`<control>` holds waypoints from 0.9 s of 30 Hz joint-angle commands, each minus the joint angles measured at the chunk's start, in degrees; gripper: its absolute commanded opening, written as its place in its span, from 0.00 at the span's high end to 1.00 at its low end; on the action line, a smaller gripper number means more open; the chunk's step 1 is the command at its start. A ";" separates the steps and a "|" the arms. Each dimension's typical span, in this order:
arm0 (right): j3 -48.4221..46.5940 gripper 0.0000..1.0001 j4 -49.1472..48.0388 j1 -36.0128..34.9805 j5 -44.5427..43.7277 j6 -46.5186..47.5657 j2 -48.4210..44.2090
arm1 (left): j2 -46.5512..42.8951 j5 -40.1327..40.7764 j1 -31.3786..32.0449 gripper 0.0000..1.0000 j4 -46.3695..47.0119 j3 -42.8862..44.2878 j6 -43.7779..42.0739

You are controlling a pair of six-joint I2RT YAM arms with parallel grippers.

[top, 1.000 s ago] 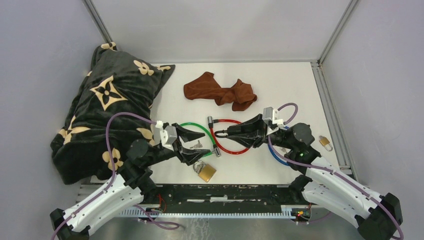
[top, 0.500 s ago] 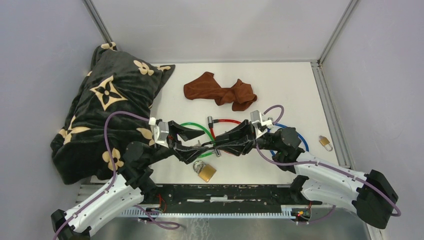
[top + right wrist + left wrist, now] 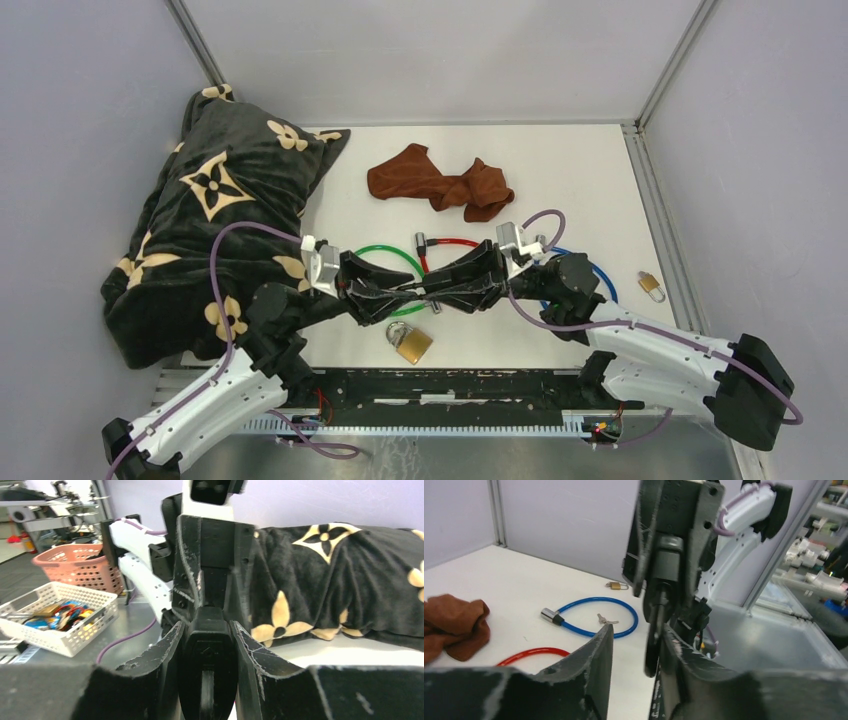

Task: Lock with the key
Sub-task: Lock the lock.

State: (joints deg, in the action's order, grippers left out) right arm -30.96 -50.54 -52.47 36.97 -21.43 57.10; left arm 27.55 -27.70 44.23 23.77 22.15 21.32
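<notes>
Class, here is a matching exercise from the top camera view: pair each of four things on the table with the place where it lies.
Things
1. brown cloth
2. black flowered blanket
3. large brass padlock
4. small padlock

Places
a. near edge, centre
b. far side, centre
c. right edge
d. left side

Pairs: 1-b, 2-d, 3-a, 4-c
</notes>
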 commanded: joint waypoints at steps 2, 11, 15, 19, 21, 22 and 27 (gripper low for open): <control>-3.94 1.00 -4.44 -1.05 -1.54 2.22 -0.22 | 0.37 -0.86 0.20 0.89 3.26 1.74 -2.11; -9.00 0.65 24.30 -0.60 -0.34 14.65 -3.08 | -2.06 2.42 0.11 0.98 0.68 2.23 -6.81; -10.47 0.10 35.74 0.80 -1.53 19.06 -5.87 | -3.13 2.60 0.13 0.98 -0.71 2.07 -8.87; -12.42 0.02 43.68 2.92 0.39 20.97 -7.70 | -3.20 0.20 0.16 0.98 -1.80 2.04 -10.42; -12.06 0.02 45.49 3.86 1.66 22.82 -8.47 | -3.14 -1.06 0.11 0.98 -2.58 2.25 -10.96; -11.50 0.02 45.30 4.30 1.85 22.49 -8.63 | -3.13 -1.45 0.13 0.98 -2.99 2.41 -11.23; -8.66 0.02 36.63 5.35 5.17 16.23 -7.10 | -2.54 -3.66 0.16 0.98 -3.55 2.62 -12.06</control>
State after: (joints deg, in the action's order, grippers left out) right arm -40.62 -8.69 -47.77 38.57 -1.72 49.39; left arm 25.47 -29.15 44.58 14.94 22.15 12.40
